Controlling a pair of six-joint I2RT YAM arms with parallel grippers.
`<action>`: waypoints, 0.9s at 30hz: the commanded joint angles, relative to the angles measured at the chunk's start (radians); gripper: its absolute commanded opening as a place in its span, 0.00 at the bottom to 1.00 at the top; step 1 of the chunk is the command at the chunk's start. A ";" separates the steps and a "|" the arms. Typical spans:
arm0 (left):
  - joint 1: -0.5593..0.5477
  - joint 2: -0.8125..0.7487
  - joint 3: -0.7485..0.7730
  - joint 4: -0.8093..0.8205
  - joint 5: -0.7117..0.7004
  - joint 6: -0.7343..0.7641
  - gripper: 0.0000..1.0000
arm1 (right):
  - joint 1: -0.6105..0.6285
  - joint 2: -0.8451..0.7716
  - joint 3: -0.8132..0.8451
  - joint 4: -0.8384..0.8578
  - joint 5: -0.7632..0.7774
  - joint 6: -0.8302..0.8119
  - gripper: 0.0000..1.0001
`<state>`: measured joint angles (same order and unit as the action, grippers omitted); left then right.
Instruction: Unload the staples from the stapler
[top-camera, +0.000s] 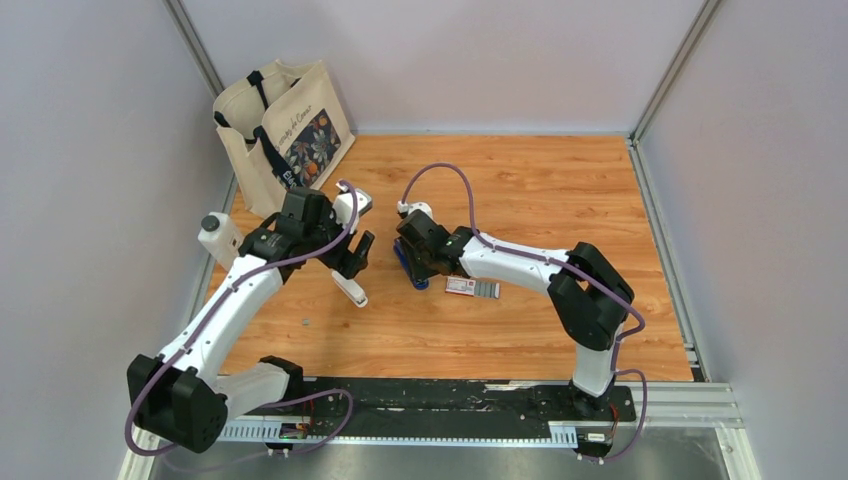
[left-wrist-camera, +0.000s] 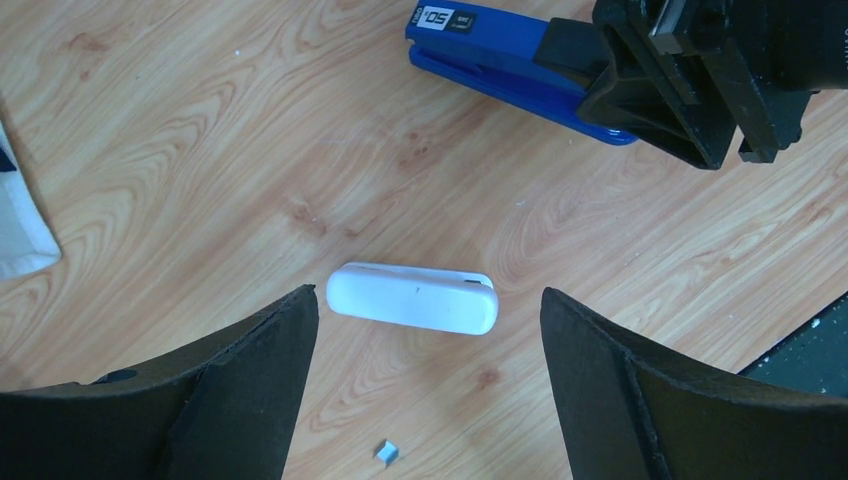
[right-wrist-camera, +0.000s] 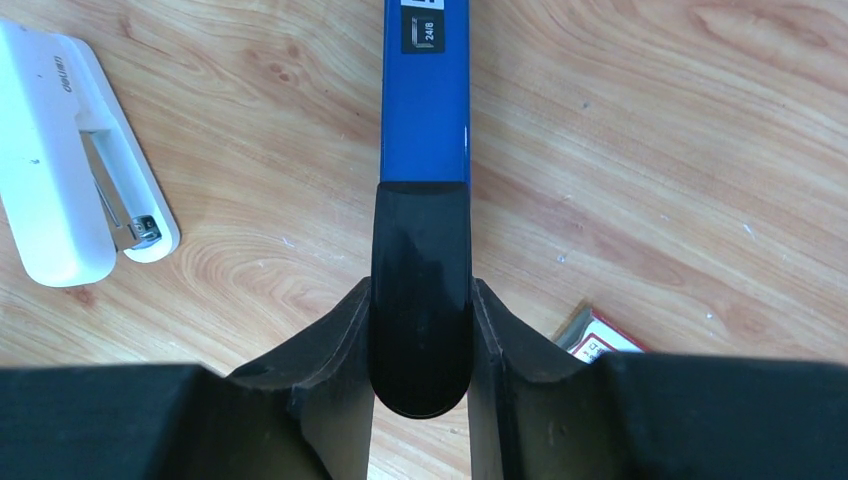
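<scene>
Right gripper (right-wrist-camera: 420, 310) clamps the blue stapler (right-wrist-camera: 425, 100) by its dark end, on the table (top-camera: 560, 180) just left of the box (top-camera: 472, 288). Left gripper (left-wrist-camera: 427, 305) gapes wide, farther left. Bracing step, I'd say; next, that free gripper must open the staple tray.

The stapler (right-wrist-camera: 425, 90) is glossy blue with a black rear end and a small black label (right-wrist-camera: 422, 32) printed in white. The white stapler (left-wrist-camera: 412, 298) shows grey metal inside. The box (top-camera: 472, 288) is red and white. The table (top-camera: 540, 190) is orange-brown with darker wood grain. The bag (top-camera: 285, 135) is cream with black straps and a dark floral panel. The left arm (top-camera: 225, 305) and right arm (top-camera: 510, 262) are white with black joints and purple cables (top-camera: 440, 166)
</scene>
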<state>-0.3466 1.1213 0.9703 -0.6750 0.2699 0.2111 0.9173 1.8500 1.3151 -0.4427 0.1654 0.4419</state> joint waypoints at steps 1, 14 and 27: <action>-0.002 -0.034 0.050 -0.044 -0.026 0.002 0.90 | 0.006 0.006 0.019 -0.048 0.039 0.038 0.32; 0.044 -0.092 0.074 -0.112 -0.047 0.028 0.91 | 0.008 -0.024 0.071 -0.131 0.115 0.012 0.91; 0.049 -0.124 0.113 -0.183 -0.185 -0.003 0.95 | -0.048 -0.182 0.024 0.062 0.086 -0.153 0.62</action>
<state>-0.3008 1.0317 1.0828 -0.8356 0.1318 0.2115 0.8673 1.7130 1.3705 -0.4679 0.2382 0.3763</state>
